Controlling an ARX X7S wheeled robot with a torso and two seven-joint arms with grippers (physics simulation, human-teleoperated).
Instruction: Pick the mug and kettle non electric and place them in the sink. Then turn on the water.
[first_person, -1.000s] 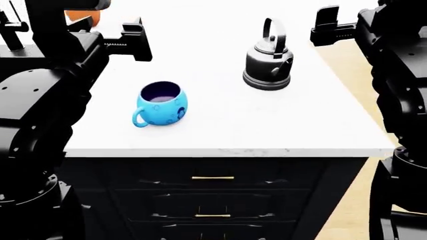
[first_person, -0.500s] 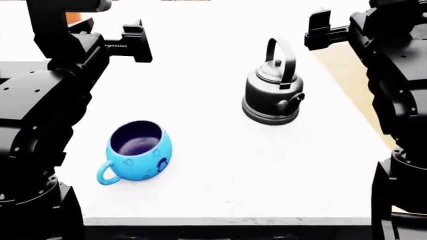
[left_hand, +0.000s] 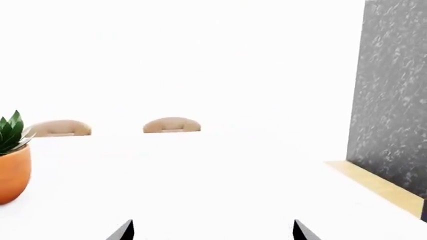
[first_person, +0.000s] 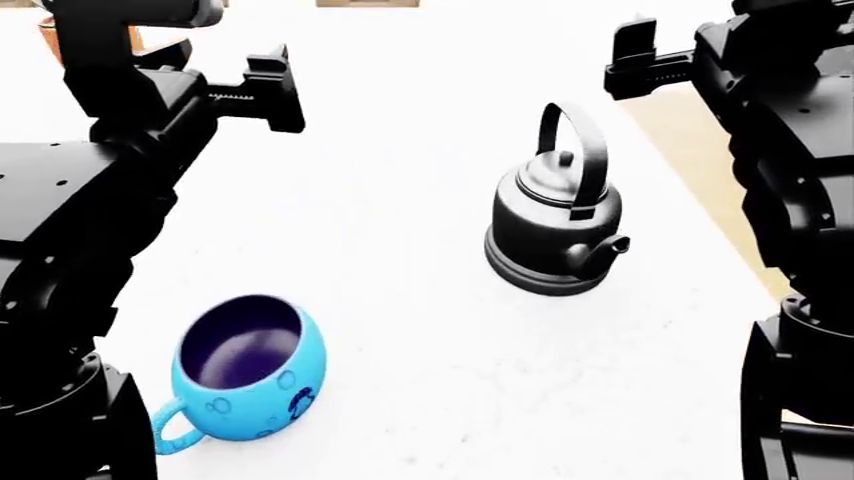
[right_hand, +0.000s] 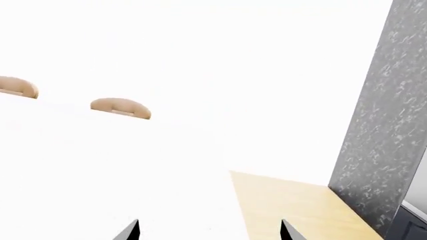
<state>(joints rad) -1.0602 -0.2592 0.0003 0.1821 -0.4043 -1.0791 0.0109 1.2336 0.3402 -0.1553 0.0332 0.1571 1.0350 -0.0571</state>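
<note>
Only the head view shows the two task objects: one mug (first_person: 244, 382) stands upright on the white countertop (first_person: 400, 180) at the lower left of the frame, its handle to the lower left, and one kettle (first_person: 554, 222) stands upright right of centre, well apart from the mug, with the spout toward the lower right. The left gripper (first_person: 267, 88) is at the upper left and the right gripper (first_person: 641, 55) at the upper right, both above the countertop and holding nothing. Each wrist view shows two dark fingertips spread wide apart with nothing between them. One orange plant pot (left_hand: 12, 170) appears at the left edge of the left wrist view. Both wrist views show two tan chair backs (left_hand: 171, 125) and one grey speckled wall (right_hand: 373, 130).
</note>
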